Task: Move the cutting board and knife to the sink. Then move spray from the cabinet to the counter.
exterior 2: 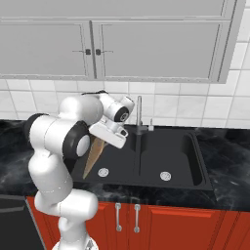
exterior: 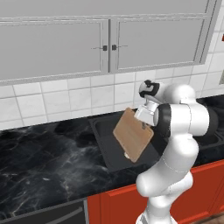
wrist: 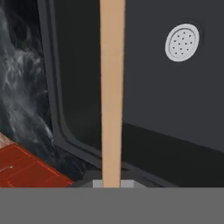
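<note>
From the left base view I see my gripper [exterior: 143, 118] pinching the board [exterior: 133, 134] by its upper edge, tilted in the air over the sink [exterior: 103, 142]. On the right base view the board [exterior 2: 93, 152] hangs edge-on above the left basin, near its drain [exterior 2: 103, 172]. Through the hand view the board [wrist: 112, 87] runs straight up from between my pressed-together fingers, over the sink floor.

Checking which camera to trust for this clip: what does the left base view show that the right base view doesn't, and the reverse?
The left base view alone shows the cutting board's broad face, tilted and hanging from the gripper above the sink. The right base view alone shows the faucet, both drains and the second basin, with the board seen nearly edge-on. Both share the shut gripper holding the board over the sink, the black counter and the grey wall cupboards.
</note>
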